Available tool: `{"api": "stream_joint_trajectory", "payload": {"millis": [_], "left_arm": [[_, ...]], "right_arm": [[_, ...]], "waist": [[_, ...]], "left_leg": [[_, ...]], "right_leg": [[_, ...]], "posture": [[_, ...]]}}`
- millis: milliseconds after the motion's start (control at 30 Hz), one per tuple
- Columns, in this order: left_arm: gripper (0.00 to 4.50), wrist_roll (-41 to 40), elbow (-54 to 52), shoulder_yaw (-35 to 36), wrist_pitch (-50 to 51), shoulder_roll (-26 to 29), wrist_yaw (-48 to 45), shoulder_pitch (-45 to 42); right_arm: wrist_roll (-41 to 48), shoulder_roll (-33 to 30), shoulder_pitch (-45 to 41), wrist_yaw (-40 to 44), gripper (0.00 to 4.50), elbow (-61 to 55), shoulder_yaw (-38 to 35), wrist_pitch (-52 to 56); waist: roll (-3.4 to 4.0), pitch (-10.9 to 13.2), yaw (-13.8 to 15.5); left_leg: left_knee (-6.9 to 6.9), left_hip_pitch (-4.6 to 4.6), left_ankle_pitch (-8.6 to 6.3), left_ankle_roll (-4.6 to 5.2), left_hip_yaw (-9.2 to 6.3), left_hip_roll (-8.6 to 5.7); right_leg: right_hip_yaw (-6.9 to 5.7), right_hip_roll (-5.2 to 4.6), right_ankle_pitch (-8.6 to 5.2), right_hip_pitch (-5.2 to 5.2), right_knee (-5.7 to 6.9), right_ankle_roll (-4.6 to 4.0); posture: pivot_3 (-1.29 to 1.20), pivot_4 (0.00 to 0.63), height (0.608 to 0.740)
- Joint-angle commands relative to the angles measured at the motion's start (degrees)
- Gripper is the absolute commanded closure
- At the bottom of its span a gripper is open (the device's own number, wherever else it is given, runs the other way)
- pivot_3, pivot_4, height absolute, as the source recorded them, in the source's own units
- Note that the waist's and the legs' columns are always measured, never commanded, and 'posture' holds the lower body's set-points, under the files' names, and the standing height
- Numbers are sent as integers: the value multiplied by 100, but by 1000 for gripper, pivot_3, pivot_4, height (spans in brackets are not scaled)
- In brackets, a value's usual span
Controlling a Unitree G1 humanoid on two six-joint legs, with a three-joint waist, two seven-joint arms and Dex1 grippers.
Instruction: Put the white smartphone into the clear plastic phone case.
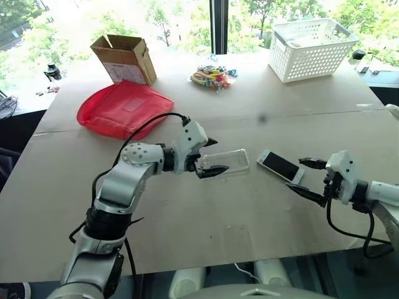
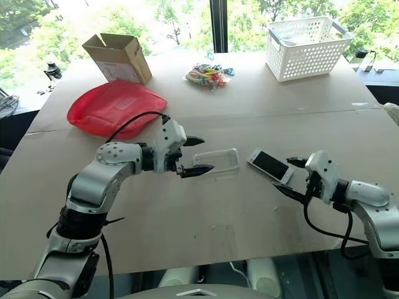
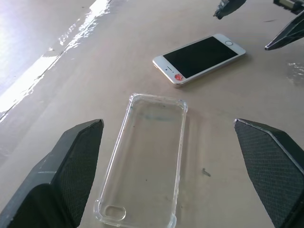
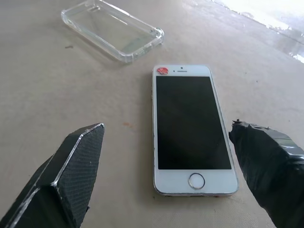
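Observation:
The clear plastic phone case [image 3: 147, 161] lies flat on the tan table, hollow side up, touched by nothing. My left gripper [image 1: 221, 156] hovers a little above its left end, open, with a finger [image 3: 71, 175] on either side of it. Just right of the case lies the white smartphone [image 1: 279, 165], black screen up, with a red dot on its top bezel [image 4: 163, 71]. My right gripper [image 1: 294, 173] stands open at the phone's near right end, close to the table, its fingertips [image 4: 85, 142] flanking the home-button end without touching it.
A red bag [image 1: 121, 109] and an open cardboard box [image 1: 124, 58] sit at the back left. A pile of small colourful items [image 1: 212, 76] is at the back middle, a white basket [image 1: 310, 48] at the back right. The table's front edge [image 1: 206, 265] is near.

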Motion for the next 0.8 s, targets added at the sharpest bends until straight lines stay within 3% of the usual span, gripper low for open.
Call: {"api": "stream_joint_trajectory", "payload": {"millis": [33,267,633,667,700,767,800], "left_arm": [[29,-620,-469,479,41,304,-280,63],[29,-1071,-796,728,128,739,-178,354],[29,-1478,-976,705,57,772,13,590],[0,-1508,-974,690,50,801,-6,606],[0,-1527,-970,675,39,835,-34,621],[0,-1496,-943,633,-5,909,-76,640],[0,-1471,-919,600,-30,940,-86,636]], "right_arm": [[-166,54,-226,-27,0,241,181,-98],[-476,174,-819,193,0,1199,597,-375],[-623,136,-901,823,0,2074,909,-396],[-651,135,-904,825,492,2106,915,-439],[-684,132,-903,820,595,2128,925,-488],[-813,106,-896,784,1496,2176,980,-636],[-874,97,-904,766,1606,2219,1008,-709]], "waist": [[1,1,0],[3,2,12],[-8,-6,3],[-10,-7,3],[-10,-8,4],[-10,-8,10],[-10,-8,12]], "left_leg": [[0,-1,0,0,-1,2],[0,1,0,0,2,1],[0,4,0,0,-1,2],[0,5,0,0,-1,2],[0,6,0,0,0,2],[0,6,0,0,-1,1],[0,6,0,0,-4,1]], "right_leg": [[-1,0,0,-1,0,0],[1,-1,0,0,-1,0],[-3,1,1,4,-1,-1],[-2,1,1,5,-1,-1],[-2,0,1,6,-1,-1],[-2,0,1,6,-1,-1],[-6,1,0,6,-1,-2]], "posture": [[0,150,740],[0,150,740],[0,150,740],[0,150,740],[0,150,740],[0,150,740],[0,150,740]]}}
